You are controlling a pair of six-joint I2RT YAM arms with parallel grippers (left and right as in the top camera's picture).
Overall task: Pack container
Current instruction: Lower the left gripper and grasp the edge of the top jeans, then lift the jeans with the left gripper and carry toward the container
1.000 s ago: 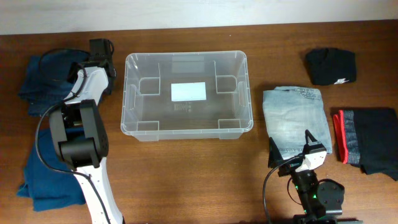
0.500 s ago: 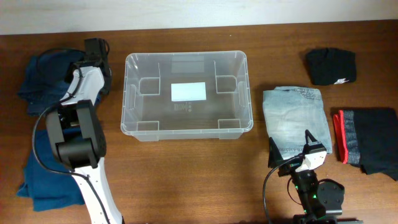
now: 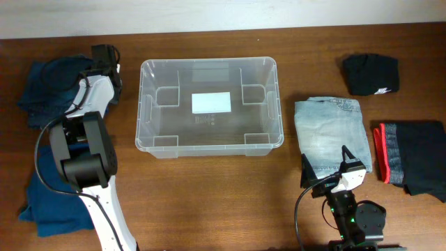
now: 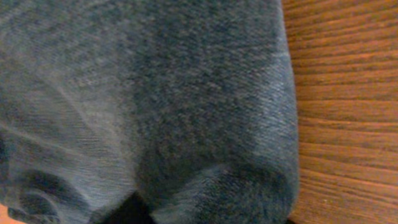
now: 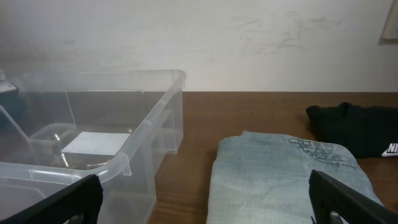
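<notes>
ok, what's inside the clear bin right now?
No clothes in the container; only the white label on its bottom and the moulded ribs show. The walls are see-through, so little is hidden, only whatever the label covers.

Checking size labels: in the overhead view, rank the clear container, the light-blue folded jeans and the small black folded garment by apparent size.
Largest to smallest:
1. clear container
2. light-blue folded jeans
3. black folded garment

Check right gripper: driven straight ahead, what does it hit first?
Likely the wall at the back, dead ahead of the right gripper; the folded light-blue jeans lie lower, so it should pass over them.
</notes>
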